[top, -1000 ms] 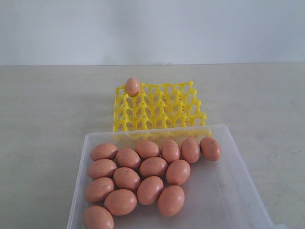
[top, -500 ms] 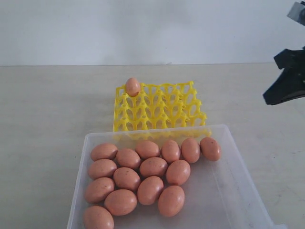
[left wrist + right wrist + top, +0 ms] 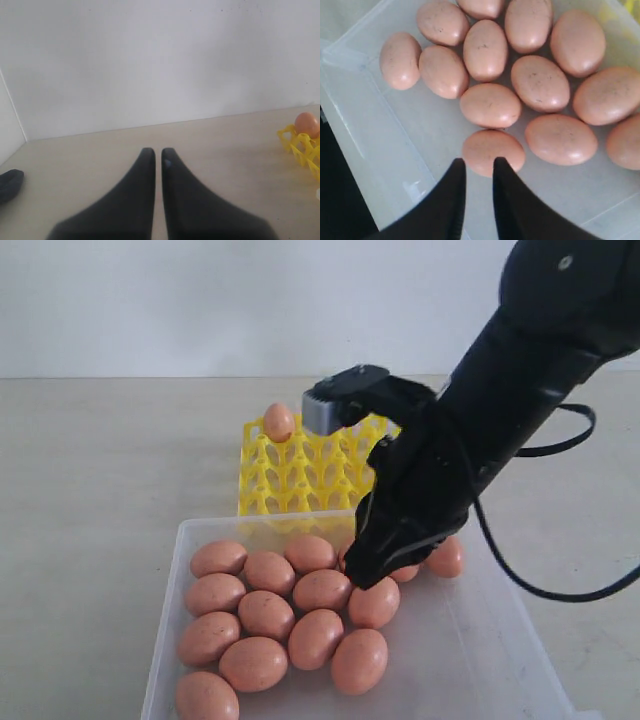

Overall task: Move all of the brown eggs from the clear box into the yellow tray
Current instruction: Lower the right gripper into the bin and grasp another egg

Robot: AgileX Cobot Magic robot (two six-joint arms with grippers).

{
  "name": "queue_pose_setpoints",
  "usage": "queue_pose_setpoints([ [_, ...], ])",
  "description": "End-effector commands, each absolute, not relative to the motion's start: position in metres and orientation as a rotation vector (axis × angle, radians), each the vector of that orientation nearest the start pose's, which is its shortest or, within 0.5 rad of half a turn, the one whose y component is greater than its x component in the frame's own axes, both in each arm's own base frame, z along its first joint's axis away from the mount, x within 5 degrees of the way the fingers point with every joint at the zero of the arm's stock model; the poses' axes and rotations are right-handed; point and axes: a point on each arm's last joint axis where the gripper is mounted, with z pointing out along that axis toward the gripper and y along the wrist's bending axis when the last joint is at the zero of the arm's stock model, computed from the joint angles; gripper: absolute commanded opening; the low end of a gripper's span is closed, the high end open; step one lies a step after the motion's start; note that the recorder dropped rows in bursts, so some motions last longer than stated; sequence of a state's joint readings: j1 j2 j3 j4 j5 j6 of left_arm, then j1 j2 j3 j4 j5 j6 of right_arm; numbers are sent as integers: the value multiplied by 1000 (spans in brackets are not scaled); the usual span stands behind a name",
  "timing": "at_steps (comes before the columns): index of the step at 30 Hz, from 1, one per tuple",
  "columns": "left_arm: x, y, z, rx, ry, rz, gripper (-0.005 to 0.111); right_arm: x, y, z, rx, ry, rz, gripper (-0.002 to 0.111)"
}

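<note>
Several brown eggs (image 3: 266,613) lie clustered in the clear box (image 3: 480,640) at the front. One more egg (image 3: 278,422) sits in the far left corner cup of the yellow tray (image 3: 300,475) behind the box. My right gripper (image 3: 365,575) reaches down into the box over the eggs at the back of the cluster. In the right wrist view it (image 3: 478,161) is slightly open and empty, its tips just above one egg (image 3: 492,147). My left gripper (image 3: 156,151) is shut and empty above bare table, with the tray's corner (image 3: 297,145) and its egg (image 3: 306,123) off to one side.
The black right arm covers the tray's right half and the box's back right corner. Its cable (image 3: 560,590) loops over the table to the right of the box. A dark object (image 3: 9,182) lies at the edge of the left wrist view. A white wall stands behind.
The right arm came in from the right edge and swung down over the eggs in the box. Its jaws have parted a little. The eggs have not moved.
</note>
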State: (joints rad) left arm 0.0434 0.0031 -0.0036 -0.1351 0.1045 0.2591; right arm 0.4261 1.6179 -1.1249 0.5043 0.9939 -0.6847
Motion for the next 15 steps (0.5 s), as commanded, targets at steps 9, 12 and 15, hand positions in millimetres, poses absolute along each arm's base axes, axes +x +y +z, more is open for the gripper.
queue_pose_setpoints([
  [9,56,1,204,80,1580,116,4,277,185,190,-873,2916,612,43],
  [12,56,1,204,80,1580,116,4,279,183,189,-986,2851,555,43],
  [15,56,1,204,80,1580,116,4,281,180,192,-1080,2846,480,43],
])
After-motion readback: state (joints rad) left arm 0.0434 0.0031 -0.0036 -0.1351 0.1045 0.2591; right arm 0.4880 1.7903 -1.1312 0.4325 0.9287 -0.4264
